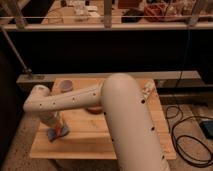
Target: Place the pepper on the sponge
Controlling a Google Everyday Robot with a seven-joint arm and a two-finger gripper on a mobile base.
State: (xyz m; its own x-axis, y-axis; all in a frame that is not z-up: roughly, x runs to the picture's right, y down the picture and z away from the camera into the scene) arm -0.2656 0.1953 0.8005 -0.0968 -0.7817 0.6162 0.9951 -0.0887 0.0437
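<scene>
The arm is cream, dotted with small dark holes. Its cream gripper hangs over the table's near left. Under it the sponge is light blue and the pepper orange-red. The table is pale wood, the floor speckled grey, and the cables black.

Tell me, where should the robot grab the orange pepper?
Probably across its thicker middle, coming straight down from above. The pepper is slim and tapered and lies low against the blue sponge on the wooden table, so a sideways reach would likely bump the sponge. The end effector hangs right over that spot, near the table's front edge.
</scene>
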